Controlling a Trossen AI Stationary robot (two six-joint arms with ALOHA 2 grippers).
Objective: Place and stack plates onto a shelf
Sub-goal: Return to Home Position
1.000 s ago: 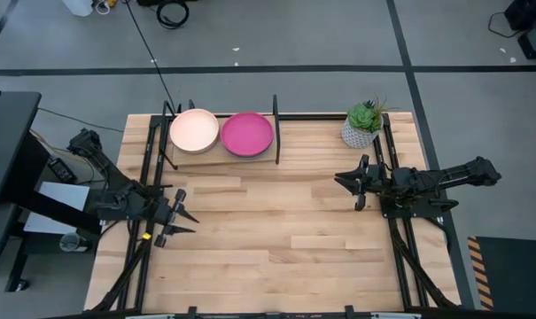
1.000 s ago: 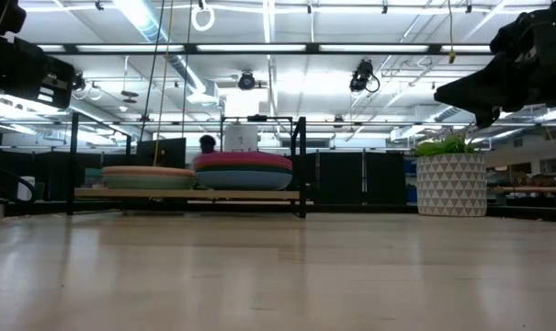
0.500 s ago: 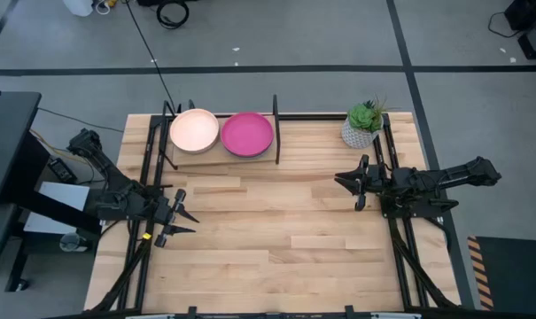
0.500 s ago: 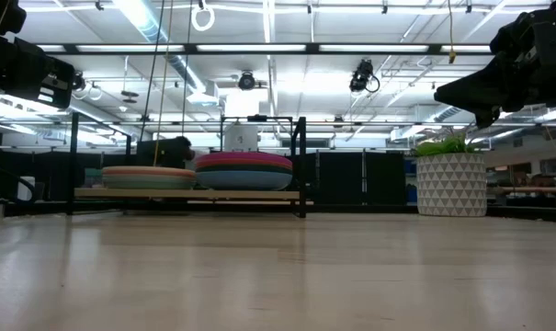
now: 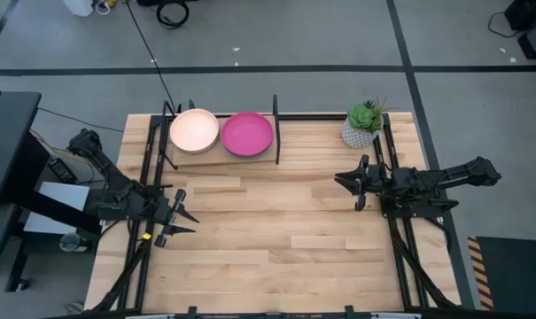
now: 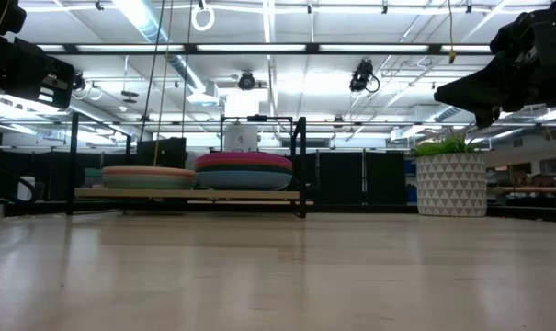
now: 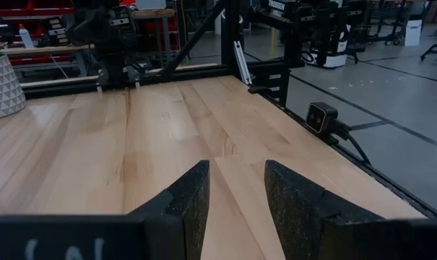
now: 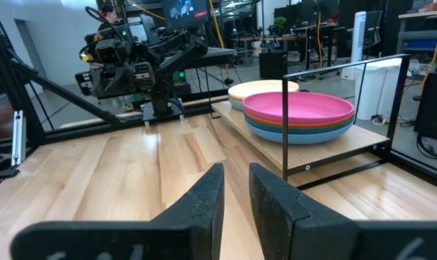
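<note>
The plates stand in two stacks on the shelf (image 5: 223, 158) at the table's far edge. The left stack has a cream-peach plate (image 5: 194, 130) on top. The right stack has a magenta plate (image 5: 247, 134) on top, with orange-red and blue rims showing below it in the right wrist view (image 8: 297, 108). My left gripper (image 5: 188, 221) hovers open near the table's left edge, well short of the shelf. My right gripper (image 5: 345, 186) hovers open near the right edge, pointing toward the table's left. Their fingers show apart in the wrist views (image 7: 237, 167) (image 8: 235, 170).
A potted plant in a white patterned pot (image 5: 363, 124) stands at the far right corner, right of the shelf. Black frame tubes run along the table's left and right sides. The shelf's upright bars (image 6: 301, 165) rise at its ends. Bare wood lies between the arms.
Both arms have kept still and the plates have not moved. In the low view a person behind the shelf has gone toward the left and passed out of sight.
</note>
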